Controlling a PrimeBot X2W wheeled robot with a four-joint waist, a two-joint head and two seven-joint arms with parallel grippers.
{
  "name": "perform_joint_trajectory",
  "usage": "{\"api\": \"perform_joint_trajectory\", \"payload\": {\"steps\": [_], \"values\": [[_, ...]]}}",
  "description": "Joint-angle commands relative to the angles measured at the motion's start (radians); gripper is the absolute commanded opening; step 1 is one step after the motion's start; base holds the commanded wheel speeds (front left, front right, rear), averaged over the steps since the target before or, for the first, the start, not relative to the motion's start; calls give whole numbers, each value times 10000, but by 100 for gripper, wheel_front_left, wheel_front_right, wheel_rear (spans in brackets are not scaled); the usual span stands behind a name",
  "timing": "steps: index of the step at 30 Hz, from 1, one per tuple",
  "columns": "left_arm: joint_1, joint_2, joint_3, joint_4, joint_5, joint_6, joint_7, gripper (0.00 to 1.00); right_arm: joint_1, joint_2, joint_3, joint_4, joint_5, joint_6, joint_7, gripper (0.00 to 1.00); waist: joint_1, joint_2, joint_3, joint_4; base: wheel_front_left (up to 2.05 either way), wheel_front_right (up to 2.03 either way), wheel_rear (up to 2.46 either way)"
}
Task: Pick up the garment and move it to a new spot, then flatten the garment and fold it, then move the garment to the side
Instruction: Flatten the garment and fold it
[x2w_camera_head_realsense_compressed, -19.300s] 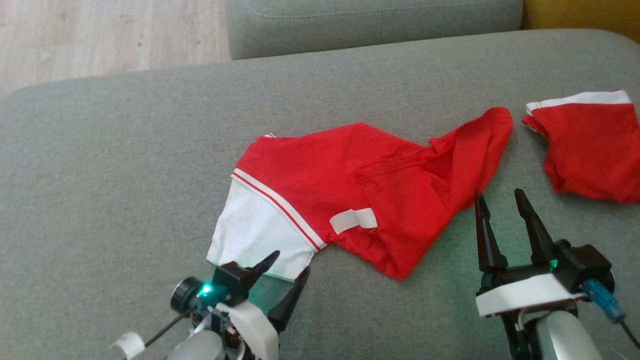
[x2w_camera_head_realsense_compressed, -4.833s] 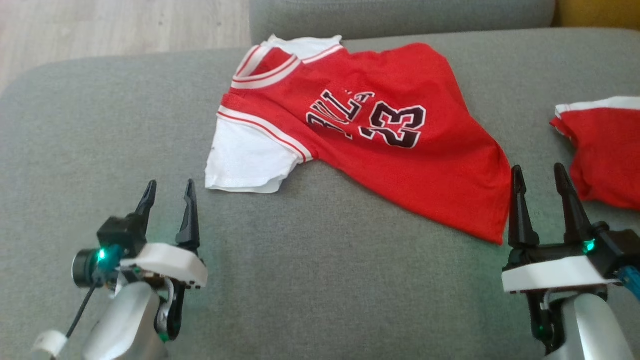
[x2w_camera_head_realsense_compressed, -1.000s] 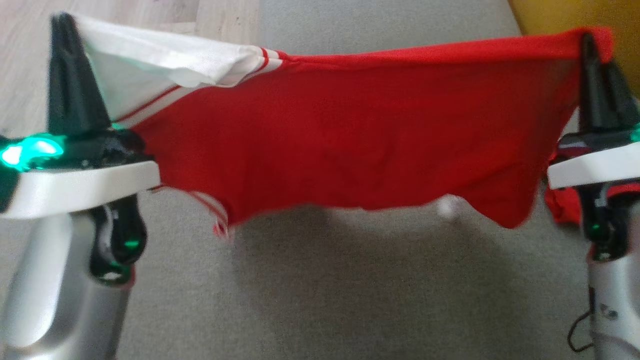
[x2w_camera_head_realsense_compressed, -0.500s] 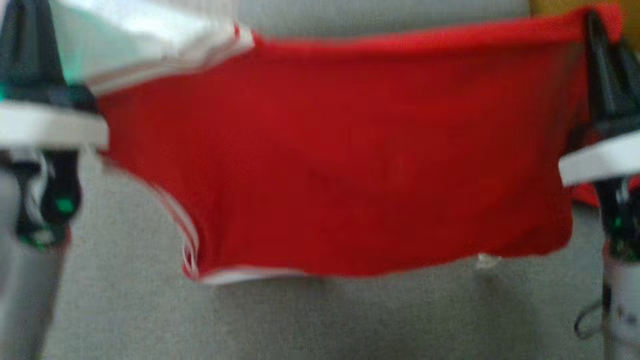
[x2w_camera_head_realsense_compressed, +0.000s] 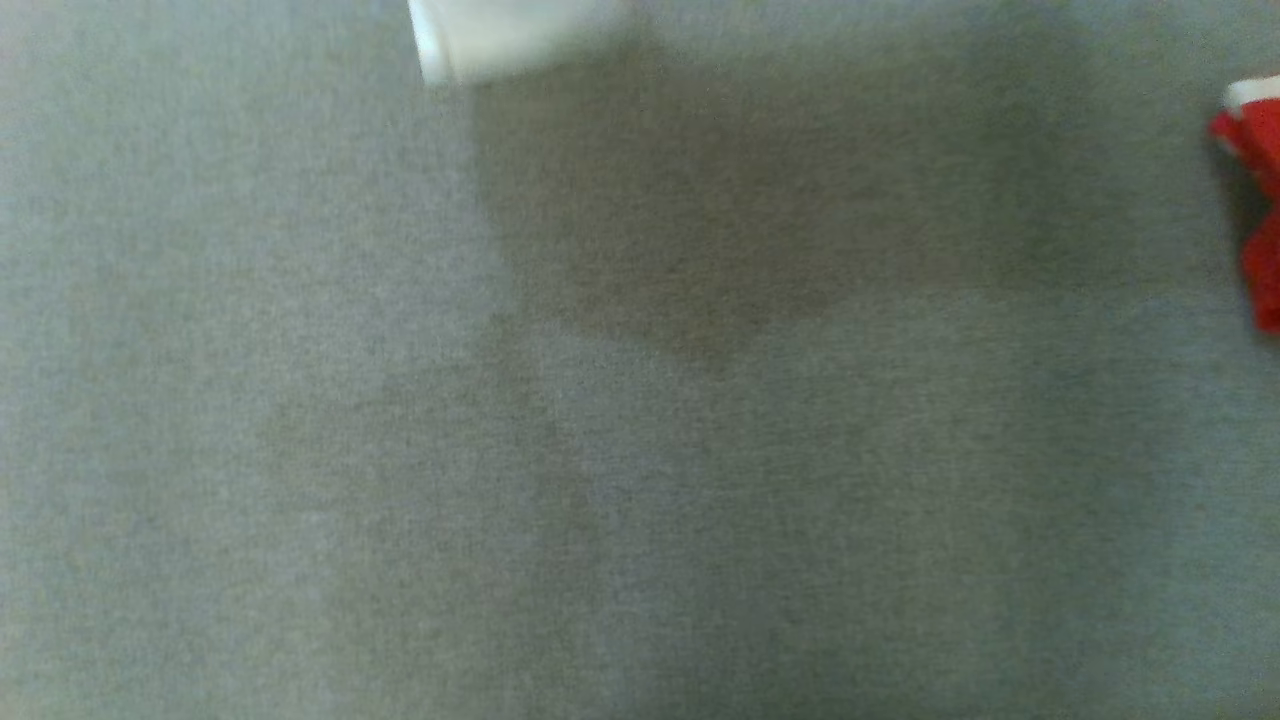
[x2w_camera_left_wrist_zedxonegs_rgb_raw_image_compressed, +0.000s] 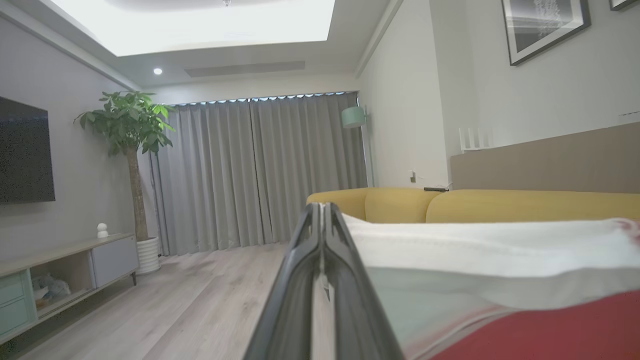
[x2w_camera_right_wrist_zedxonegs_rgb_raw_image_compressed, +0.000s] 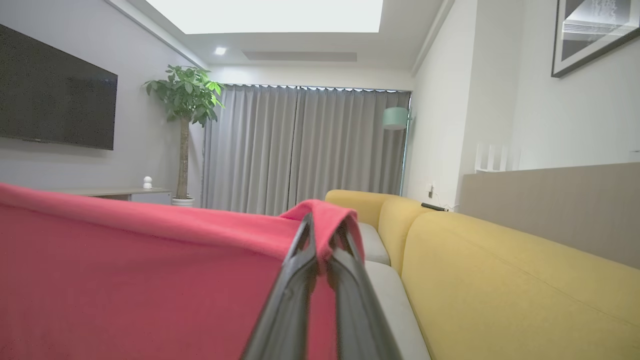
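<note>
**Item 1, garment** (x2w_camera_right_wrist_zedxonegs_rgb_raw_image_compressed: 125, 280): red shirt with a white sleeve (x2w_camera_left_wrist_zedxonegs_rgb_raw_image_compressed: 500, 250). Location: in the air above the grey sofa seat (x2w_camera_head_realsense_compressed: 640, 480), strung between my two grippers. Reason for the hold, as I judge it: gripping two far ends and keeping them apart lets the cloth's own weight pull it straight. It can then go down on the seat flat, ready for folding.

**Item 2, left gripper** (x2w_camera_left_wrist_zedxonegs_rgb_raw_image_compressed: 322, 206): jaws pressed together with no gap, pinching the edge of the white sleeve, which runs off to one side of them.

**Item 3, right gripper** (x2w_camera_right_wrist_zedxonegs_rgb_raw_image_compressed: 325, 222): closed on a fold of the red edge. The cloth humps over the tips, so the pinch looks deep enough to carry.

**Item 4, grey sofa seat**: lies under the garment. A broad shadow (x2w_camera_head_realsense_compressed: 720, 200) falls on it, and a white corner of the garment hangs in at the far edge of the head view.

**Item 5, second red cloth** (x2w_camera_head_realsense_compressed: 1255, 200): on the seat's right side, apart from the shadow. It is not part of this hold, and I should lay the garment short of it.

**Item 6, yellow sofa** (x2w_camera_right_wrist_zedxonegs_rgb_raw_image_compressed: 500, 290): beyond the seat, apart from the garment.
</note>
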Motion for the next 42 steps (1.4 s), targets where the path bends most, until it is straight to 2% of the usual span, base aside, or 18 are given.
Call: {"api": "perform_joint_trajectory", "payload": {"steps": [1, 6, 11, 12, 16, 20, 25, 30, 31, 36, 42], "values": [[-532, 391, 243, 43, 112, -13, -226, 0, -324, 16, 43, 69, -177, -7, -282, 0, -6, 0, 618, 260, 0, 0, 0], [-1274, -170, 78, 1590, 225, -248, -1596, 0, -1152, 58, 355, 2094, -555, -7, -1588, 0, -6, 0, 757, 478, 0, 0, 0], [-644, -529, -441, 2578, 242, -688, -2246, 0, -539, 120, 761, 3541, -326, -7, -2110, 0, -6, 0, 600, 585, 0, 0, 0], [-72, -632, -848, 2776, 343, -807, -2366, 0, -80, 63, 1010, 4015, -184, -7, -2177, 0, -6, 0, 465, 625, 0, 0, 0], [1444, -663, -1559, 2972, 359, -909, -2513, 0, 974, -96, 1736, 4834, 198, -7, -1942, 0, -6, 0, 24, 699, 0, 0, 0], [3115, -560, -2325, 2857, 158, -931, -2568, 0, 2063, -374, 2826, 5403, 766, -7, -994, 0, -6, 0, -571, 806, 0, 0, 0], [4917, -146, -3245, 2127, -699, -935, -2265, 0, 3331, -923, 4139, 5217, 1974, -7, 114, 0, -6, 0, -1364, 960, 0, 0, 0], [6345, 659, -4272, 671, -1757, -936, -1267, 0, 4479, -1731, 5447, 4392, 3252, -7, 1094, 0, -6, 0, -2154, 1050, 0, 0, 0], [6345, 659, -4272, 671, -1757, -936, -1267, 0, 4479, -1731, 5447, 4392, 3252, -7, 1094, 0, -6, 0, -2154, 1050, 0, 0, 0], [7268, 1679, -4645, -793, -2229, -936, -741, 0, 5370, -2549, 6498, 3496, 4356, -7, 1761, 0, -6, 0, -2805, 1115, 0, 0, 0], [8288, 2446, -4882, -2262, -2777, -926, 365, 0, 6180, -3265, 7352, 2848, 5282, -7, 2423, 0, -6, 0, -3548, 1175, 0, 0, 0]]}}
